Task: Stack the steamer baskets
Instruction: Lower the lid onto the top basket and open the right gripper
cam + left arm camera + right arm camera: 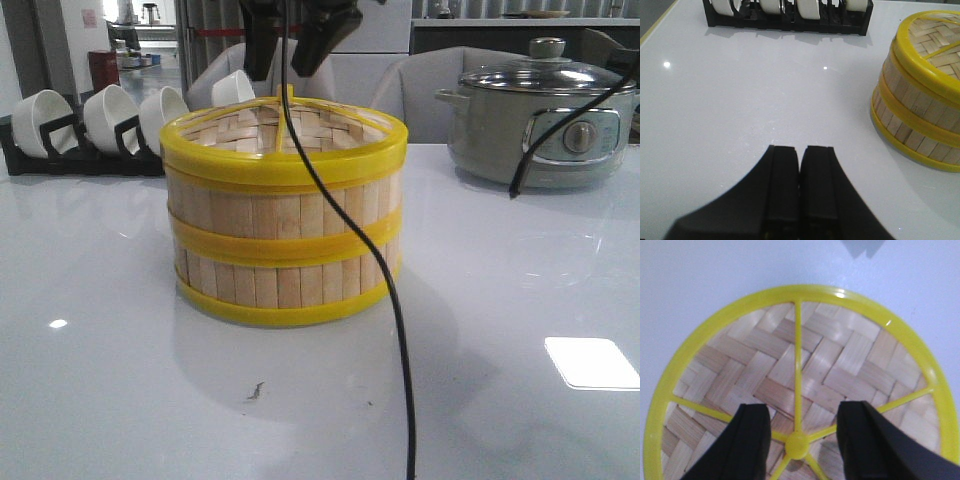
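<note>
Hovering: my right claw [800, 432] above the steamer baskets [285, 225], jaws wide, empty.
Stack: two tiers seated flush, mid-table, well inside every edge.
Spokes: yellow hub [796, 445] between my fingers.
Advice: lift straight up, don't nudge the rim.
Left claw [800, 192]: pinched closed, beside the stack.
Pot [540, 115]: far right edge.

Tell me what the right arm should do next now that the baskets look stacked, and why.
Probably lift the right gripper straight up and clear. The steamer baskets already sit one on the other, rims lined up, and the open jaws hold nothing above the yellow hub. The left gripper is shut, off to the side.
</note>
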{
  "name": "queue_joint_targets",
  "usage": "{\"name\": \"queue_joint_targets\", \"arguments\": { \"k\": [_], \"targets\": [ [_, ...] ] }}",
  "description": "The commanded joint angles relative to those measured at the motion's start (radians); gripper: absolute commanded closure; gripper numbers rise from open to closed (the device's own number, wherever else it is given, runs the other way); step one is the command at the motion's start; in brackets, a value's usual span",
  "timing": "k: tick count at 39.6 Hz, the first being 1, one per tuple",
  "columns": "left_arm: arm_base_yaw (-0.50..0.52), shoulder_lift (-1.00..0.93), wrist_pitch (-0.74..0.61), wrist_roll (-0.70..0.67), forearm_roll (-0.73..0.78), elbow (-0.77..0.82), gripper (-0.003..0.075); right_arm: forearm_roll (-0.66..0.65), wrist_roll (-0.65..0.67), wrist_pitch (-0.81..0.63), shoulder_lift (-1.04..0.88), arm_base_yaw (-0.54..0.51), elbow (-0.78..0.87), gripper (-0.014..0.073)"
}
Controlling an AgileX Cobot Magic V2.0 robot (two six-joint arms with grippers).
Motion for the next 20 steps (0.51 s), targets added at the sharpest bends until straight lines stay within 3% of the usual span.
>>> {"name": "queue_joint_targets", "arguments": {
  "k": [1, 11, 20],
  "targets": [
    [-0.008, 0.001, -0.088, -0.007, 0.002, -0.030, 0.0637, -0.021, -0.008, -0.105, -0.136, -0.047, -0.035, 0.0171],
    [-0.008, 0.001, -0.088, -0.007, 0.002, -0.030, 0.0637, -0.053, -0.008, -0.253, -0.350, -0.200, 0.153, 0.0214],
    [-0.008, 0.001, -0.088, -0.007, 0.002, -0.030, 0.0637, -0.053, -0.008, -0.507, -0.634, -0.369, 0.558, 0.0237]
  ]
}}
